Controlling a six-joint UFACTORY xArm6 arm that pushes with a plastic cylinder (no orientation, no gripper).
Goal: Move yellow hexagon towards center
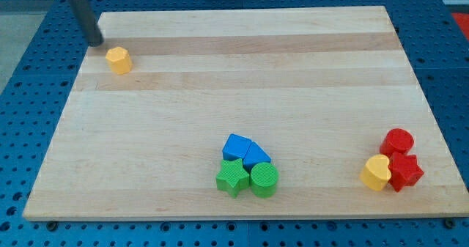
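Note:
The yellow hexagon [118,59] lies near the top left corner of the wooden board [242,71]. My tip [97,42] rests on the board just up and to the left of the hexagon, a small gap apart from it. The dark rod rises from there to the view's top left.
Near the bottom middle sit a blue block [236,146], a blue triangle [256,156], a green star [232,178] and a green cylinder [264,179], all bunched together. At the bottom right are a red cylinder [398,141], a red star [405,171] and a yellow heart [376,173].

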